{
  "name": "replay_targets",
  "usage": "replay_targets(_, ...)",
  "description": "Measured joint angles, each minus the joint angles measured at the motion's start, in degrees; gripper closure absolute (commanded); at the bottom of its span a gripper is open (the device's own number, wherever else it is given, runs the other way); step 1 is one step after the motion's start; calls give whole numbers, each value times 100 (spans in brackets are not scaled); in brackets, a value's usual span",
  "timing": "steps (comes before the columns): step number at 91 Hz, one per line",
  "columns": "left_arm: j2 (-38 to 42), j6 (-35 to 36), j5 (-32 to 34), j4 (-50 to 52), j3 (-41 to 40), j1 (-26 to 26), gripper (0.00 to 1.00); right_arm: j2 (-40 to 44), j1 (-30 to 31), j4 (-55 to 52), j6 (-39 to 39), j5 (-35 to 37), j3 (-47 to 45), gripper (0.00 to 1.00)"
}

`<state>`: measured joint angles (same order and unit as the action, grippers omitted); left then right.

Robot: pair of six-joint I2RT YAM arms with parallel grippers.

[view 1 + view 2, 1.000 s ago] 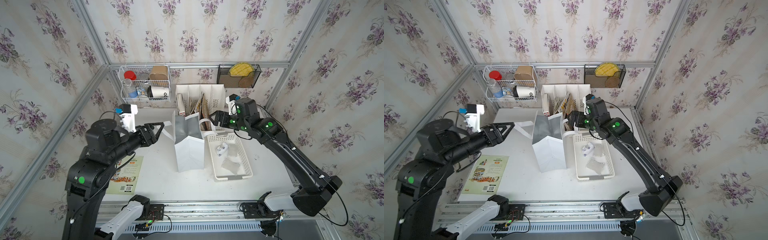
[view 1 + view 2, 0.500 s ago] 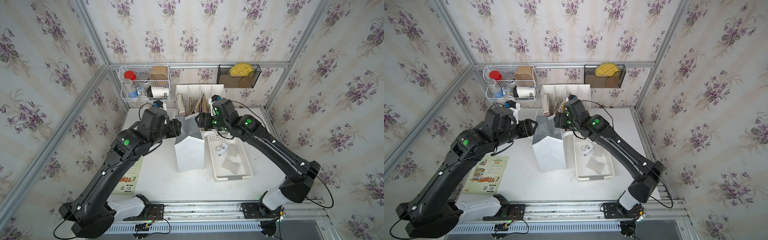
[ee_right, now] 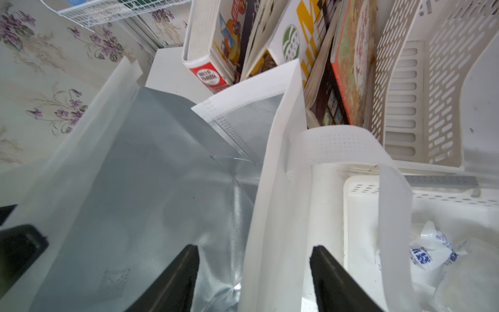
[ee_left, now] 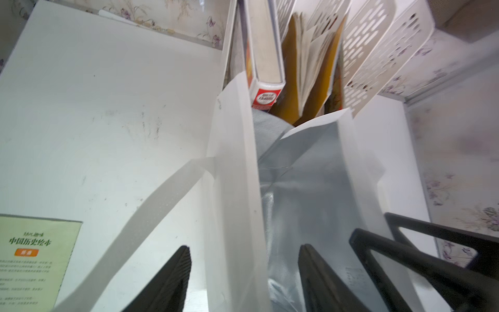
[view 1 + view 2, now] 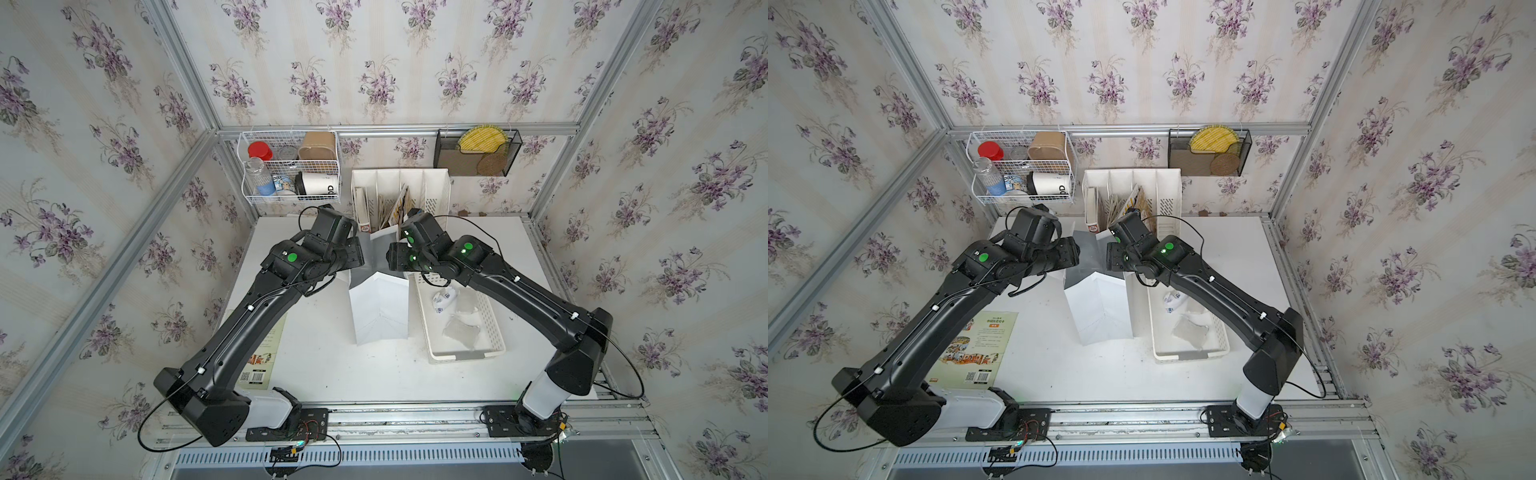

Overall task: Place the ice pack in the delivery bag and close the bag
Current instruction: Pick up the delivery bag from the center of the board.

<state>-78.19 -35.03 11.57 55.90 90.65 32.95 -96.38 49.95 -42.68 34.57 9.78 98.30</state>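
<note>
Jaws stood apart on both: left gripper (image 4: pixel 244 246) straddled the delivery bag (image 5: pixel 380 311) at its left wall, right gripper (image 3: pixel 254 246) at its right wall; ice pack (image 5: pixel 444 299) lay in the basket (image 5: pixel 494 332).

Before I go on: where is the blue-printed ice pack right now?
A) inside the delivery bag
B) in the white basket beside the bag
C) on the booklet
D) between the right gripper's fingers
B: the ice pack lies loose in the white basket, right next to the standing delivery bag.
</note>
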Motion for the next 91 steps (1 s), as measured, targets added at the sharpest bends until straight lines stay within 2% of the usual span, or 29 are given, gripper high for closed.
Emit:
replay_targets(8, 46, -17, -15, 15, -188, -7, 44, 26, 118, 26, 61, 28, -201, 37)
replay_targets(14, 162, -70, -70, 13, -393, -15, 52, 94, 186, 61, 146, 24, -433, 41)
replay_targets(25, 468, -149, -219, 11, -782, -26, 57, 282, 308, 177, 310, 46, -909, 41)
replay_targets(32, 691, -243, -343, 7, -1029, -26, 64, 417, 431, 289, 457, 70, -1252, 41)
replay_targets(42, 997, -341, -498, -13, -1434, -26, 65, 575, 562, 391, 636, 79, -1663, 40)
replay_targets(56, 1436, -557, -562, -24, -1952, -26, 65, 796, 691, 470, 909, 109, -2063, 38)
replay_targets(70, 1596, -553, -564, 35, -1827, -26, 63, 977, 734, 481, 997, 116, -2116, 30)
replay_targets(91, 1320, -243, -708, 138, -1073, -26, 40, 1167, 734, 520, 793, 127, -1674, 19)
